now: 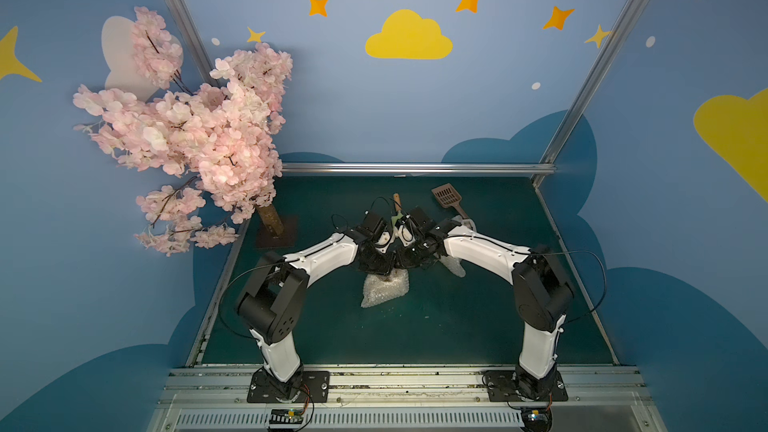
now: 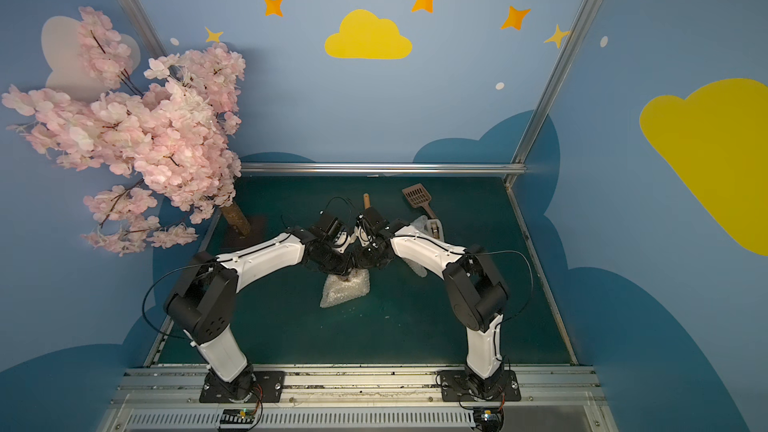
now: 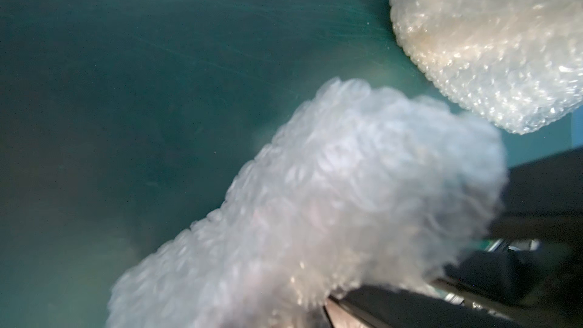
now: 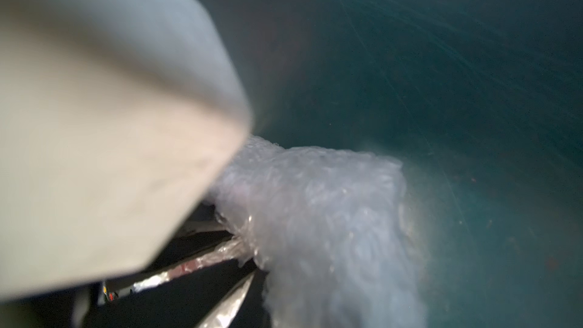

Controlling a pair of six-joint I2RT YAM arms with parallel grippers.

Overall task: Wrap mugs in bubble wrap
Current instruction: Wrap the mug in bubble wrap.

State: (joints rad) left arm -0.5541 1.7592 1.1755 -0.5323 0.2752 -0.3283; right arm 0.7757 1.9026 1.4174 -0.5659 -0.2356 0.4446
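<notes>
Closest to us is the bubble wrap (image 3: 331,216), right up against our left wrist camera and all blurry. It fills the space by our left gripper (image 3: 416,241), whose dark fingers (image 3: 394,307) peek out at its edges. We cannot tell if that gripper is spread or squeezing. Past it lies a round wrapped bundle (image 3: 489,48), apart from the first wrap, with something creamy showing through. We cannot tell what is inside.

From our right wrist, a big pale blurry shape (image 4: 110,121) blocks half the view. Beside it the bubble wrap runs into our right gripper (image 4: 249,261). Its jaws sit close together and pinch the wrap's edge.

In both top views our left arm (image 1: 324,249) and right arm (image 1: 486,249) meet over the middle of the green table (image 1: 457,326), and their black wrists (image 1: 380,259) hide the top of the bubble wrap (image 1: 384,290). It lies on the table there, and its long side points from under the wrists toward the front left. The bundle (image 1: 455,268) pokes out from under our right arm. Farther back lie a brown scoop (image 1: 448,197) and a wooden handle (image 1: 397,200). A pink blossom tree (image 1: 187,130) stands at the table's back left.
</notes>
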